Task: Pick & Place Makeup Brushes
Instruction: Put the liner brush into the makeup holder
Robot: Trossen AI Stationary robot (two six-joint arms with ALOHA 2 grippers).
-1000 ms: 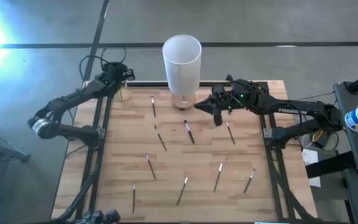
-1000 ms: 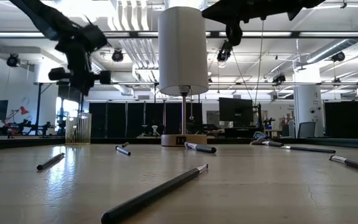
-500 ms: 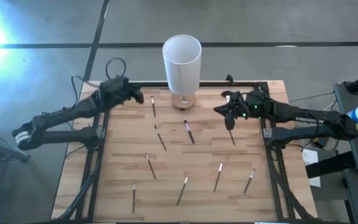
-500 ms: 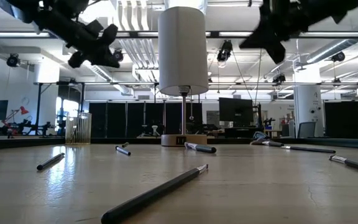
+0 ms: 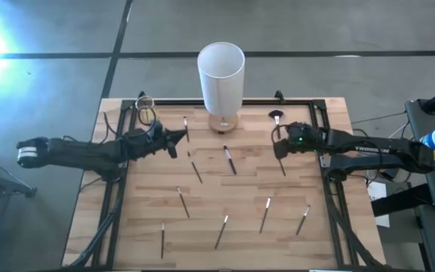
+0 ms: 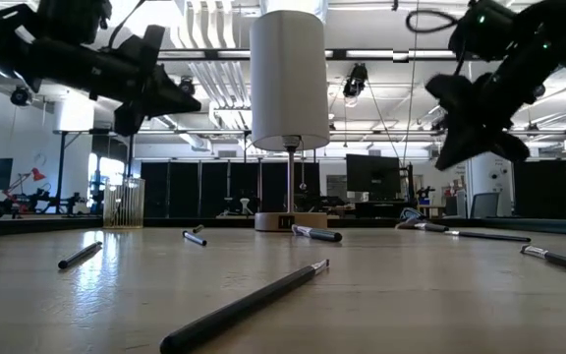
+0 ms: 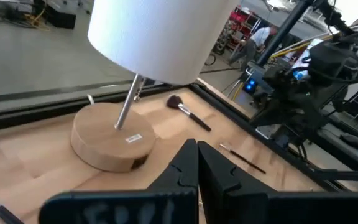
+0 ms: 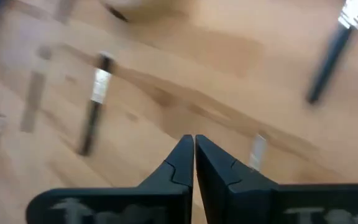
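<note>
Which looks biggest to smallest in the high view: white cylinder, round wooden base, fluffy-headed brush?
1. Tall white cylinder
2. Round wooden base, mostly hidden under the cylinder, so its rank is unsure
3. Dark fluffy-headed brush, clearly smallest

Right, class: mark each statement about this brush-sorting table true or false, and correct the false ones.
1. The left gripper holds a brush. False: its fingers are shut on nothing.
2. The tall white cylinder stands on a round wooden base. True.
3. The fluffy-headed brush lies at the table's near edge. False: it lies at the far edge, right of the cylinder.
4. The right gripper is shut, above the table. True.
5. All brushes stand in the yellowish cup. False: they lie scattered on the table.
</note>
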